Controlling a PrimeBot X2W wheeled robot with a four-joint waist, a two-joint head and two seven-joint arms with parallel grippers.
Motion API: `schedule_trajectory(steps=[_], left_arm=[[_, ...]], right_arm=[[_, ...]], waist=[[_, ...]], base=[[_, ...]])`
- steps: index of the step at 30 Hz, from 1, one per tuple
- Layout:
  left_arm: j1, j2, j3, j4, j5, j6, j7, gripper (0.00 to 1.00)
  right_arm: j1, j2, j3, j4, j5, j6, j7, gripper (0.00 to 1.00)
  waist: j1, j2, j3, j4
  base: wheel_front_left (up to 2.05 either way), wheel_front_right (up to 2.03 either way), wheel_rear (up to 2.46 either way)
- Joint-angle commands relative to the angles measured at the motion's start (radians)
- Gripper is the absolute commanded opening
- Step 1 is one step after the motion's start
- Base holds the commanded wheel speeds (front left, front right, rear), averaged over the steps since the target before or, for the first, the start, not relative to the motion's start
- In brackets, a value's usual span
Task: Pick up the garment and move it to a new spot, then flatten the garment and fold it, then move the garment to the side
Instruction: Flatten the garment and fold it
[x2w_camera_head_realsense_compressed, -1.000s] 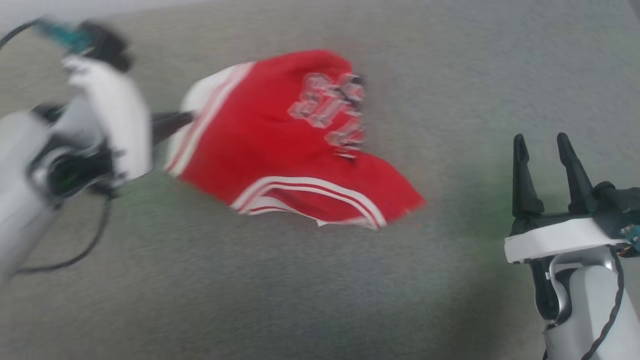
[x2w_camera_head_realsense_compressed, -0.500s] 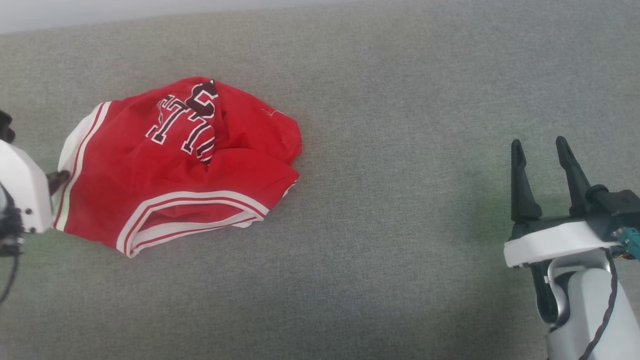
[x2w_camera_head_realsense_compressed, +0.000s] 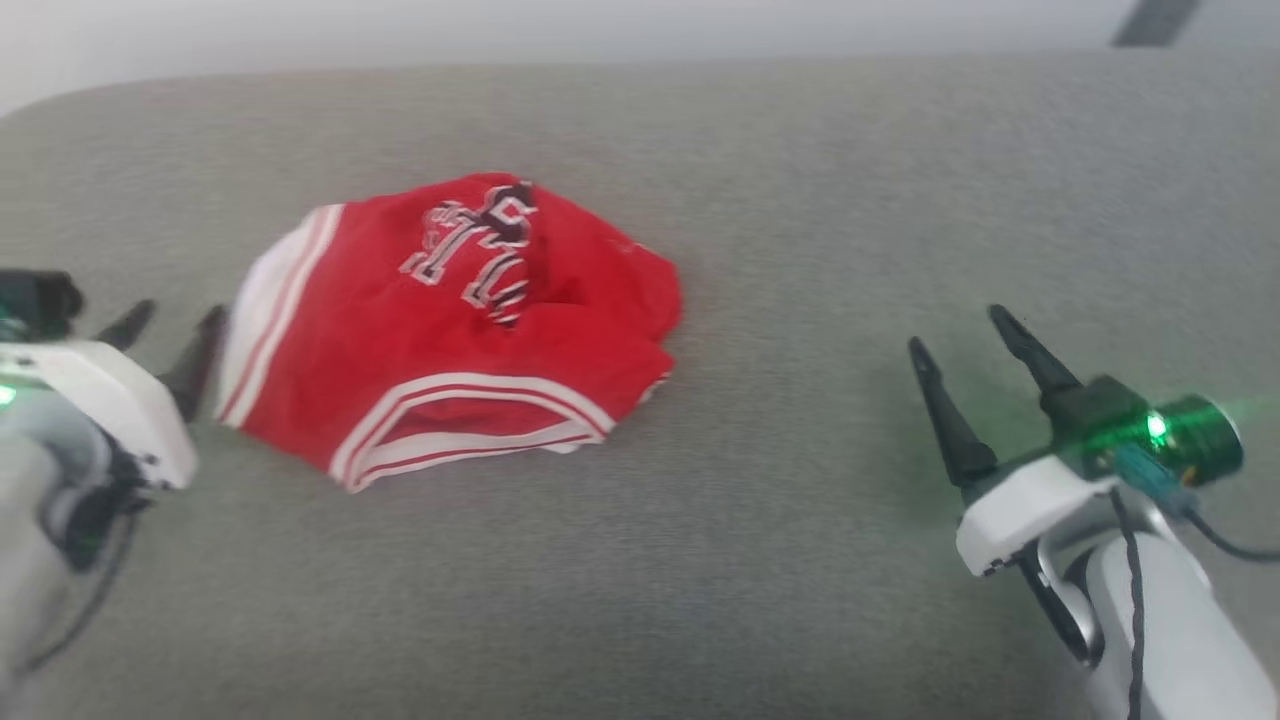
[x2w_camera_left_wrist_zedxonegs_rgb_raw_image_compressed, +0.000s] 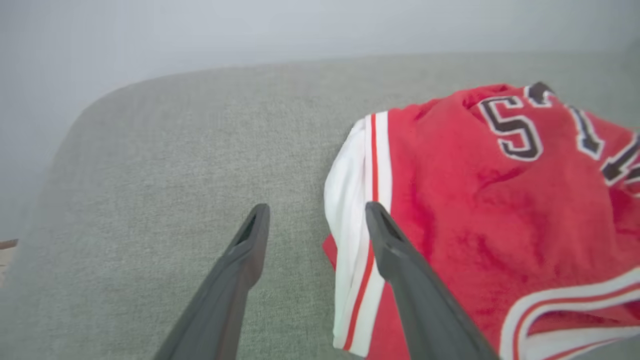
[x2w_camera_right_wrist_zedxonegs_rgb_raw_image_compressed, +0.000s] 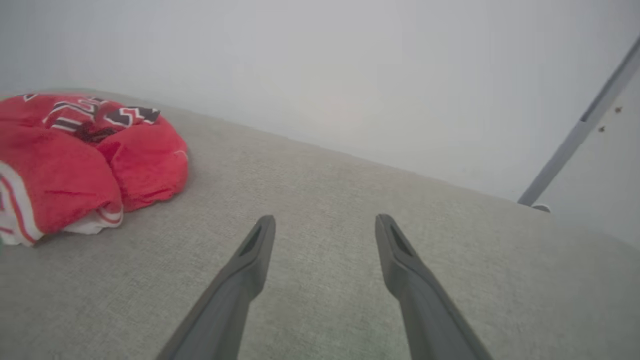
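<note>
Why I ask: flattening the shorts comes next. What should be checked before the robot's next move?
1. The left tool is open and empty: ok.
2. The right tool is open, apart from the garment: ok.
3. The garment lies on the grey cushion: ok.
4. The garment is flat: not ok; it is bunched and folded over its numerals.
5. The left tool is clear of the garment's white edge: cannot tell; one finger overlaps it in the left wrist view.

Head camera looks down; both wrist cameras skim low, sharing the garment (x2w_camera_head_realsense_compressed: 450, 330).

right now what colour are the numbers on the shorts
Numbers black, outlined white; left wrist view.
</note>
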Motion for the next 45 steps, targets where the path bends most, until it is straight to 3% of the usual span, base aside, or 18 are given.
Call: schedule_trajectory(steps=[1,4,10,14,22,29,35,36,37,38,45], left_arm=[[0.030,-0.016,0.010,-0.007,0.005,0.013,-0.028,1.00],[0.080,-0.056,0.047,-0.060,0.059,0.068,-0.072,1.00],[0.309,-0.170,0.379,-0.335,0.316,0.217,-0.073,1.00],[0.507,-0.283,0.563,-0.490,0.480,0.249,-0.074,1.00],[0.704,-0.466,0.742,-0.590,0.664,0.175,-0.074,1.00],[0.724,-0.572,0.823,-0.565,0.742,0.095,-0.074,1.00],[0.710,-0.630,0.876,-0.536,0.790,0.042,-0.074,1.00],[0.709,-0.636,0.885,-0.534,0.796,0.037,-0.074,1.00],[0.709,-0.642,0.893,-0.531,0.802,0.030,-0.074,1.00],[0.709,-0.646,0.899,-0.529,0.806,0.027,-0.074,1.00],[0.726,-0.666,0.942,-0.523,0.830,0.007,-0.074,1.00]], right_arm=[[-0.015,-0.016,0.026,-0.003,0.015,0.000,0.019,1.00],[-0.048,-0.076,0.124,-0.024,0.076,0.000,0.099,1.00],[-0.129,-0.227,0.338,-0.088,0.229,0.000,0.293,1.00],[-0.212,-0.325,0.475,-0.117,0.336,0.000,0.418,1.00],[-0.412,-0.447,0.698,-0.093,0.532,0.000,0.620,1.00],[-0.556,-0.463,0.889,0.011,0.656,0.000,0.729,1.00],[-0.621,-0.451,1.011,0.086,0.718,0.000,0.718,1.00],[-0.627,-0.450,1.027,0.092,0.728,0.000,0.711,0.51],[-0.635,-0.448,1.043,0.095,0.737,0.000,0.701,0.29],[-0.645,-0.450,1.050,0.098,0.745,0.000,0.683,0.00],[-0.689,-0.515,1.029,0.088,0.773,0.000,0.570,0.00]], waist=[[0.0000,0.0000,-0.024,0.046],[0.0000,0.0000,-0.038,0.100],[0.0000,0.0000,-0.048,0.212],[0.0000,0.0000,-0.046,0.275],[0.0000,0.0000,-0.021,0.380],[0.0000,0.0000,0.009,0.429],[0.0000,0.0000,0.025,0.444],[0.0000,0.0000,0.026,0.444],[0.0000,0.0000,0.028,0.442],[0.0000,0.0000,0.028,0.438],[0.0000,0.0000,0.016,0.400]], base=[[0.00,0.00,0.00],[0.00,0.00,0.00],[0.00,0.00,0.00],[0.00,0.00,0.00],[0.00,0.00,0.00],[0.00,0.00,0.00],[0.00,0.00,0.00],[0.00,0.00,0.00],[0.00,0.00,0.00],[0.00,0.00,0.00],[0.00,0.00,0.00]])
